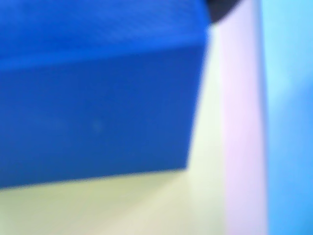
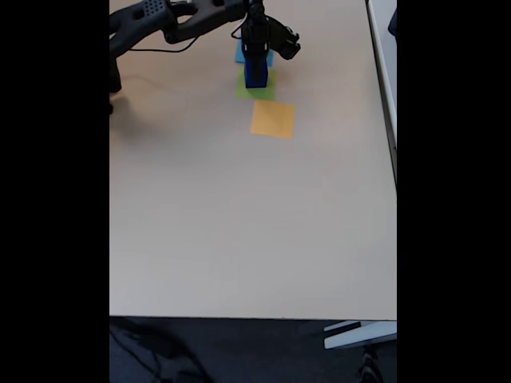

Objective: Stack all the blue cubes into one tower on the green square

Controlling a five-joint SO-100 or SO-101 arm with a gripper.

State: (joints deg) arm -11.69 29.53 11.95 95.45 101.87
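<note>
In the fixed view the black arm (image 2: 172,22) reaches in from the far left of the pale table (image 2: 255,215), and its gripper (image 2: 254,54) hangs over the blue tower (image 2: 255,72) at the far end. The tower stands on the green square (image 2: 257,88), which shows as a rim around and just near of its base. A light-blue square (image 2: 239,54) peeks out just behind the tower, on the far side. An orange square (image 2: 272,118) lies just near of the green one and slightly to the right, close to it.

The gripper sits right at the top of the tower, but the picture is too small to tell how far the jaws are spread or whether they grip anything.

In the wrist view, much blurred, a blue cube (image 1: 98,98) fills the upper left. It rests on the green square (image 1: 146,205), and the light-blue square (image 1: 291,122) runs down the right edge past a pale strip of table (image 1: 242,122).
</note>
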